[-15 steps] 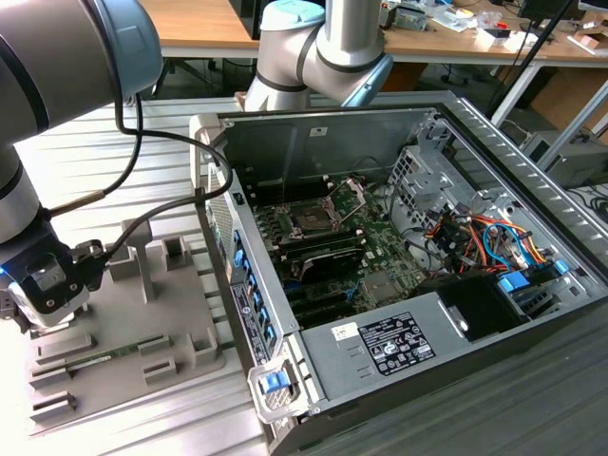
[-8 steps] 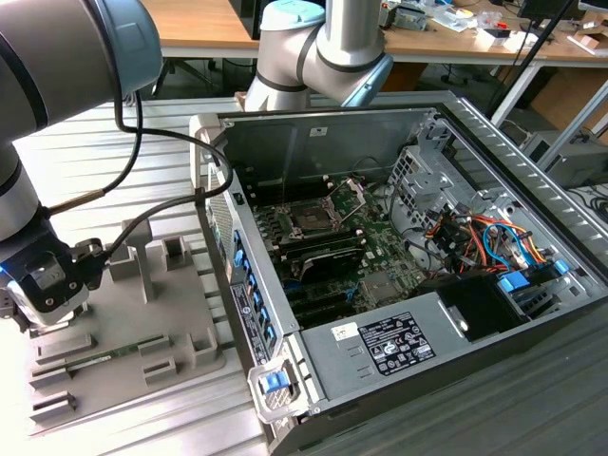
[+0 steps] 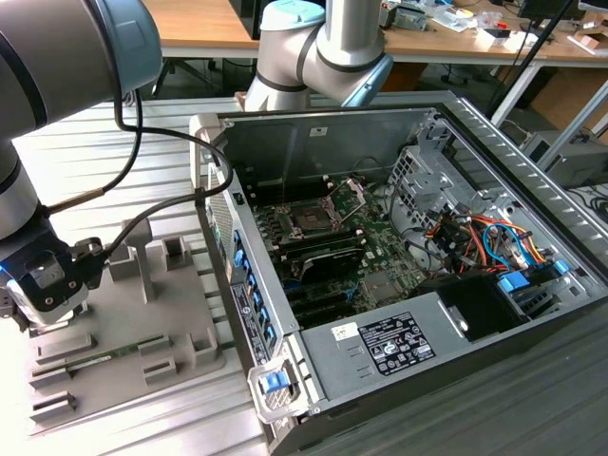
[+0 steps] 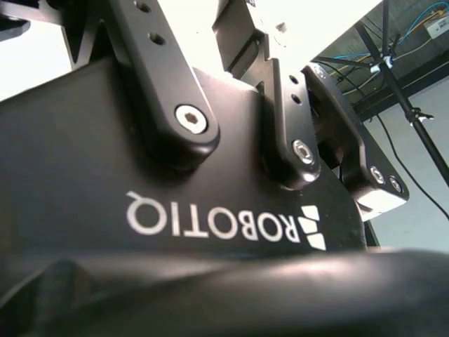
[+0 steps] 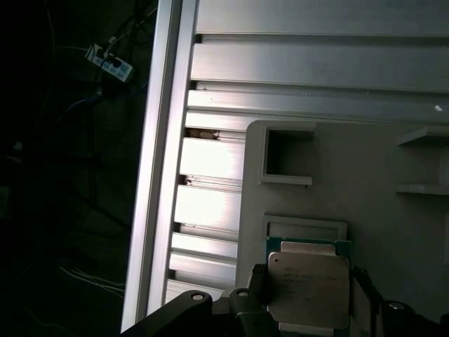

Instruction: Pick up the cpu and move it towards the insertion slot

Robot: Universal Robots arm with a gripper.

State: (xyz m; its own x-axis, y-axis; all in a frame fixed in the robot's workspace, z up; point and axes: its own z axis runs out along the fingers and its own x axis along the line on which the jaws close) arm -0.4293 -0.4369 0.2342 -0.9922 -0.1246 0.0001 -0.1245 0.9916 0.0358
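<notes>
The cpu [image 5: 309,281], a flat square chip with a pale metal top on a green board, is held above the grey fixture plate [image 5: 337,175] in the first wrist view. My gripper [image 5: 309,289] is down over it, one dark finger [image 5: 258,282] against each opposite edge, shut on the chip. In the exterior view the gripper [image 3: 43,290] hangs low over the fixture plate [image 3: 123,351] at that view's left. The insertion slot [image 3: 312,217] sits on the motherboard inside the open computer case [image 3: 399,361], its metal retaining plate [image 3: 353,195] hinged up.
Raised grey blocks [image 3: 142,261] stand on the fixture plate beside the gripper. The case's side wall [image 3: 242,285] rises between the fixture and the motherboard. Coloured cables [image 3: 484,237] and a drive cage fill the case's far end. The gripper's black housing [image 4: 210,175] shows close up in the second wrist view.
</notes>
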